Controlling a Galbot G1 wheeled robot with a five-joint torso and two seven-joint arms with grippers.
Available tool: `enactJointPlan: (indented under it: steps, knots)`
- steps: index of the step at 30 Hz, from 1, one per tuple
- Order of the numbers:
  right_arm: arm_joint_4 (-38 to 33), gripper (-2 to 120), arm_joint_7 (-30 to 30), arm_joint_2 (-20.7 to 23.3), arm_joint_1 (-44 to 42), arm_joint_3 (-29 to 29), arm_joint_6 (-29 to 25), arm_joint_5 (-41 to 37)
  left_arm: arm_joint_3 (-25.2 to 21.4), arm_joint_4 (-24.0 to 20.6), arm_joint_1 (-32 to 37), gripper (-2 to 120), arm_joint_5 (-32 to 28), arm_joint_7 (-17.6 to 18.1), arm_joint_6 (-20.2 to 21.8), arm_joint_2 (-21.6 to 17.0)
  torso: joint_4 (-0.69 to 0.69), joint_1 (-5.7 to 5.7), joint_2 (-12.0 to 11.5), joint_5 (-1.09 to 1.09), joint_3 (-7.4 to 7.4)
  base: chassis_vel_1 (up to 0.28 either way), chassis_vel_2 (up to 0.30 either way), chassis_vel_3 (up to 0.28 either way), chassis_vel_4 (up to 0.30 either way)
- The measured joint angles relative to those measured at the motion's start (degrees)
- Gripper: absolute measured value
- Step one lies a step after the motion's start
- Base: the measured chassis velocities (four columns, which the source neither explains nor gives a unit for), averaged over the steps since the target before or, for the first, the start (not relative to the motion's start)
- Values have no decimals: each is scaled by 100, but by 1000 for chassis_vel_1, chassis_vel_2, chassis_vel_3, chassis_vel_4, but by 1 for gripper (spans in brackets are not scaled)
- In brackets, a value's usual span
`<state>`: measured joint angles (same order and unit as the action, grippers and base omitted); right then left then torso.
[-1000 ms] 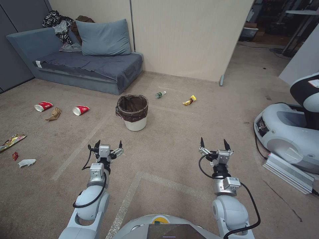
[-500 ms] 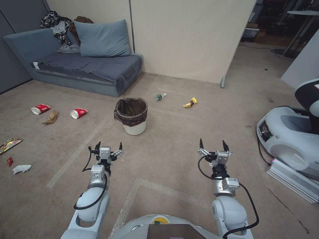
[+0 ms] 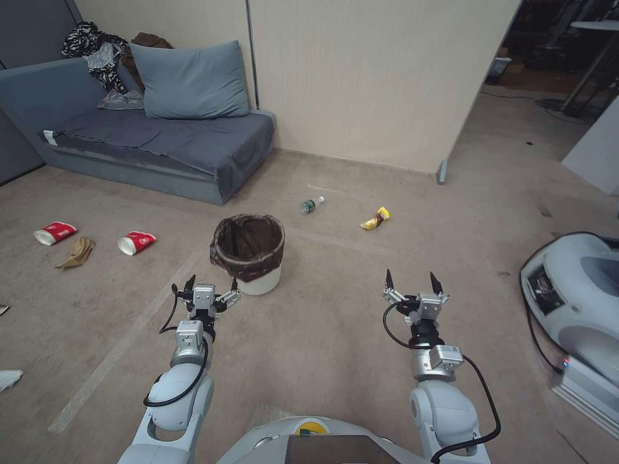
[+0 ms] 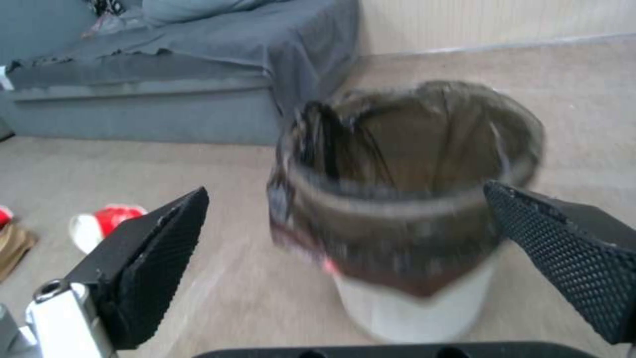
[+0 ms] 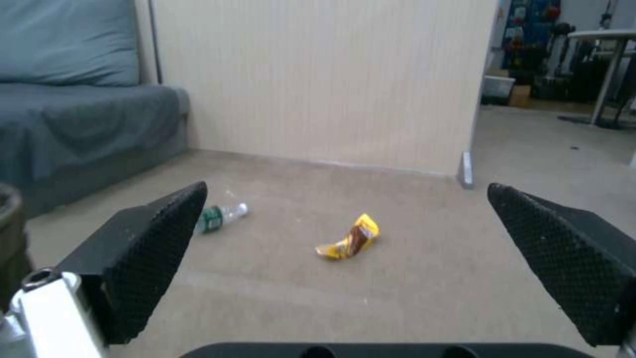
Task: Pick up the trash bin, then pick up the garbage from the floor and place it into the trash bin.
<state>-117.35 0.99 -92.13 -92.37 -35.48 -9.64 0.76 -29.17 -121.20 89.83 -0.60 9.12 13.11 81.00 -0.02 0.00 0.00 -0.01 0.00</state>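
The trash bin [image 3: 248, 252], white with a dark brown liner, stands upright on the carpet just beyond my left gripper [image 3: 211, 283]. That gripper is open; in the left wrist view the trash bin [image 4: 404, 209] sits between and beyond its spread fingers. My right gripper [image 3: 412, 281] is open over bare carpet. Garbage lies around: a clear bottle [image 3: 311, 205] with a green label and a yellow wrapper [image 3: 376, 219] past the bin, both also ahead of the right wrist as the bottle [image 5: 220, 217] and wrapper [image 5: 349, 239]. Two red cups [image 3: 136, 242] [image 3: 54, 232], a tan bag [image 3: 76, 252] and a white tissue [image 3: 8, 379] lie to the left.
A blue-grey sofa [image 3: 155, 138] with a pillow and heaped cloth stands against the back left wall. A beige partition [image 3: 367, 77] ends at a foot [image 3: 442, 172]. Another robot's grey base [image 3: 577, 303] sits at the right. Open carpet lies between my arms.
The head camera has advanced and turned, so the whole scene shifted; the bin now lies much closer to my left gripper. Both grippers stay open in the same pose.
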Motion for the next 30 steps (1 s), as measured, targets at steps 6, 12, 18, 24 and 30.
enactJointPlan:
  steps: [6, 12, 18, 24, 30]
  knots:
    - [23, 100, -62, -1, -1, 4, -56, 14, -2, 0, 4, 100, 0, 12, 1, 9, 2, 0, 0, 4, 1, -296, 293, 301, -283]
    - [54, 100, -101, -1, 0, -3, -129, 37, -3, 0, 9, 100, 8, 16, 3, 23, 2, 0, 0, 0, 0, -258, 244, 259, -243]
    - [176, 100, 44, 0, 74, 40, -365, 124, -10, 12, 8, 100, 16, 20, 7, 25, 2, 0, 0, -1, 1, -193, 193, 199, -199]
    - [232, 100, 73, -1, 93, 44, -403, 190, 2, -6, 15, 100, 42, 75, 54, 33, 1, 0, 0, 1, 0, -44, 67, 57, -45]
    - [271, 100, 106, -1, 119, 39, -393, 216, 8, -58, 37, 100, 71, 178, 100, 46, 1, 0, 0, 1, -1, 0, 0, 0, 0]
